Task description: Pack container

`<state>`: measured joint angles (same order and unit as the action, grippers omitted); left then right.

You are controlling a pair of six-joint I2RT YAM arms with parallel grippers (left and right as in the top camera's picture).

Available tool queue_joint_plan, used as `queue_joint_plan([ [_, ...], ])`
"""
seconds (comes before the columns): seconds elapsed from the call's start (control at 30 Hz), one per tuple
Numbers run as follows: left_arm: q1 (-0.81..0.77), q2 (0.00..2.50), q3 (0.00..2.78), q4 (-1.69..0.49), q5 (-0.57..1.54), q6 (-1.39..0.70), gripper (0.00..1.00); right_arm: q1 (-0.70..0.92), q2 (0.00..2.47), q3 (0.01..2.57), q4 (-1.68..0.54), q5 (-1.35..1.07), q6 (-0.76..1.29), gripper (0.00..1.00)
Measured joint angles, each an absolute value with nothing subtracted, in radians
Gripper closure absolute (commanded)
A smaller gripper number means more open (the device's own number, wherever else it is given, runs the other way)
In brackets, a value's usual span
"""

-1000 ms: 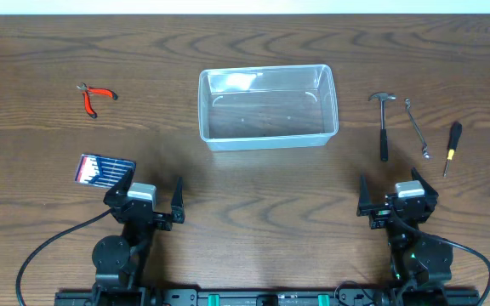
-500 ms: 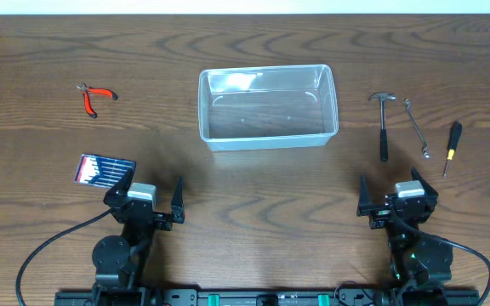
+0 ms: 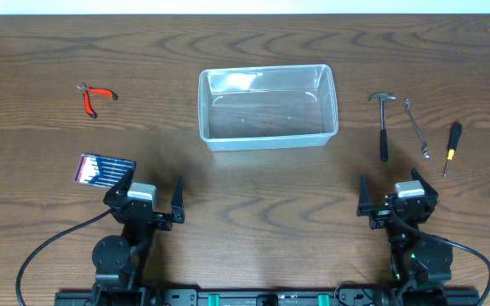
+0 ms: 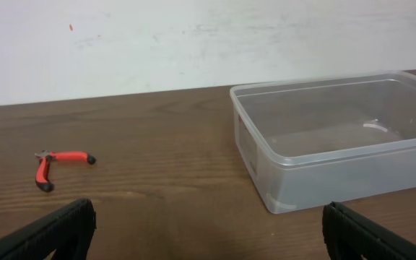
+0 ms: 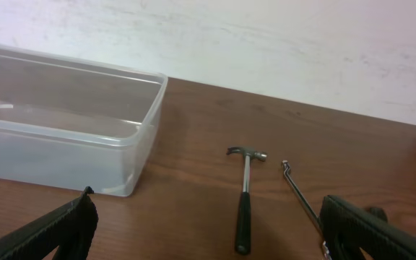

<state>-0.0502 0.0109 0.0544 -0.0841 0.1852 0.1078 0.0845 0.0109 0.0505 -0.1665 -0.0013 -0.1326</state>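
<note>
The clear plastic container (image 3: 268, 107) stands empty at the table's middle back; it also shows in the left wrist view (image 4: 338, 137) and the right wrist view (image 5: 63, 130). Red-handled pliers (image 3: 94, 97) lie far left, also in the left wrist view (image 4: 56, 162). A small hammer (image 3: 383, 123), a thin metal wrench (image 3: 416, 127) and a black-and-yellow screwdriver (image 3: 452, 146) lie right of the container. The hammer shows in the right wrist view (image 5: 244, 198). My left gripper (image 3: 147, 201) and right gripper (image 3: 390, 195) are open and empty near the front edge.
A small dark flat case of bits (image 3: 104, 170) lies just behind and left of my left gripper. A pale wall runs behind the table's far edge.
</note>
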Motion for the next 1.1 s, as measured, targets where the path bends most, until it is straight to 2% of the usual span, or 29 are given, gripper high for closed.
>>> queue_joint_plan([
  [0.37,-0.05,0.011,0.054,-0.084,0.18,0.108,0.02,0.084,0.011,0.051,-0.165,-0.004,-0.139,0.01],
  [0.57,-0.05,0.011,0.054,-0.084,0.18,0.099,0.02,0.084,0.011,0.051,-0.166,-0.005,-0.043,0.01],
  [0.8,-0.05,0.067,0.084,-0.112,0.18,-0.045,0.02,0.084,0.037,0.068,-0.161,-0.005,0.053,0.01],
  [0.97,-0.05,0.245,0.371,-0.311,0.177,-0.095,0.02,0.084,0.2,0.249,-0.229,-0.005,0.065,0.01],
  [1.1,-0.049,0.425,0.698,-0.566,0.168,-0.108,0.02,0.084,0.426,0.517,-0.461,-0.01,0.069,0.01],
])
